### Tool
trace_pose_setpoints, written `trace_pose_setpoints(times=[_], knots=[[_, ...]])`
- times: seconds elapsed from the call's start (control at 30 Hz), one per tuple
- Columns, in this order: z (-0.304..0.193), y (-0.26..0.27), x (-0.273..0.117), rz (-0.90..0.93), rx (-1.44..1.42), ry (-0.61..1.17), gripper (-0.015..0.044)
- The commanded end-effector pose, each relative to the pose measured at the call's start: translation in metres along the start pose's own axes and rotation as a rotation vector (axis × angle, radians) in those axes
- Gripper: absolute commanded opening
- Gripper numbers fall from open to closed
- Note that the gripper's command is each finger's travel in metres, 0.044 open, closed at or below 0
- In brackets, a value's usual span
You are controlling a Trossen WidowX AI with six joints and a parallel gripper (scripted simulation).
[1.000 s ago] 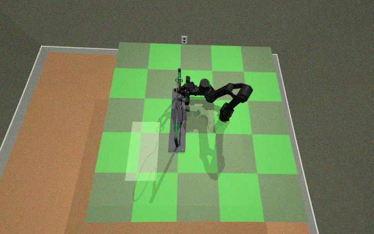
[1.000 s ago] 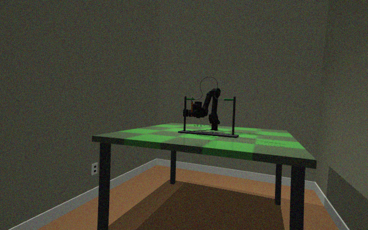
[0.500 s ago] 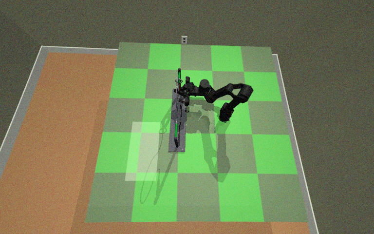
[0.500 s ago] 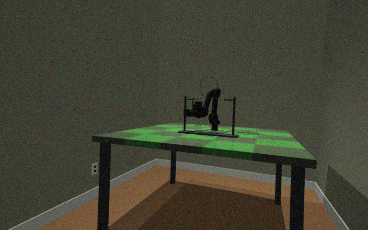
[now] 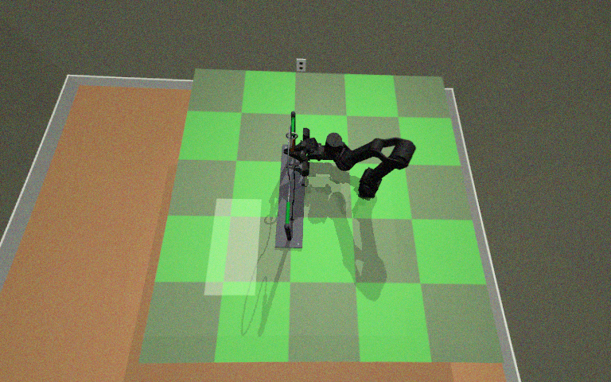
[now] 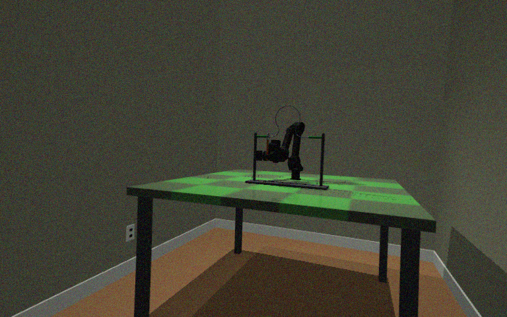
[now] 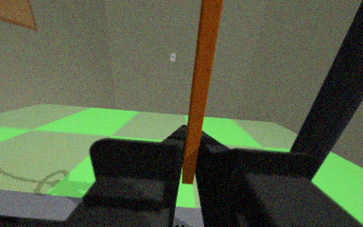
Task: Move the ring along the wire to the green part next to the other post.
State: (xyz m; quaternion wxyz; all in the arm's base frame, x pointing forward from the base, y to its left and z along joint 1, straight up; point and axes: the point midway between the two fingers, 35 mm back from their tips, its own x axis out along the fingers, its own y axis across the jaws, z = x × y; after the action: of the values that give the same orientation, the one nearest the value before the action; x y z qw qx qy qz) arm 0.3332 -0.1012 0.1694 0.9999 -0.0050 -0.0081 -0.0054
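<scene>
The ring is around the wire at the inner end of the green part beside the far post in the top view, the left post in the exterior view. Its orange handle hangs down, slightly tilted in the wrist view. My gripper is shut on the handle's lower part, below the wire. The other green part is beside the opposite post. Whether the ring touches the wire is too small to tell.
The thin grey wire rises in a tall loop between the green parts. The posts stand on a grey base plate on the checkered table. A dark post stands close right of the fingers in the wrist view.
</scene>
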Motion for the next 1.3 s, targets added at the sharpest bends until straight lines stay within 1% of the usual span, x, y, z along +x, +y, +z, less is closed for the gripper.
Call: trace_pose_setpoints(times=[0.0,0.67,1.27], knots=[[0.000,0.004,-0.001,-0.002,0.005,0.001,-0.0150],[0.000,0.034,-0.001,0.001,0.099,0.000,-0.0150],[0.013,0.086,0.000,0.005,0.405,-0.005,-0.0150]])
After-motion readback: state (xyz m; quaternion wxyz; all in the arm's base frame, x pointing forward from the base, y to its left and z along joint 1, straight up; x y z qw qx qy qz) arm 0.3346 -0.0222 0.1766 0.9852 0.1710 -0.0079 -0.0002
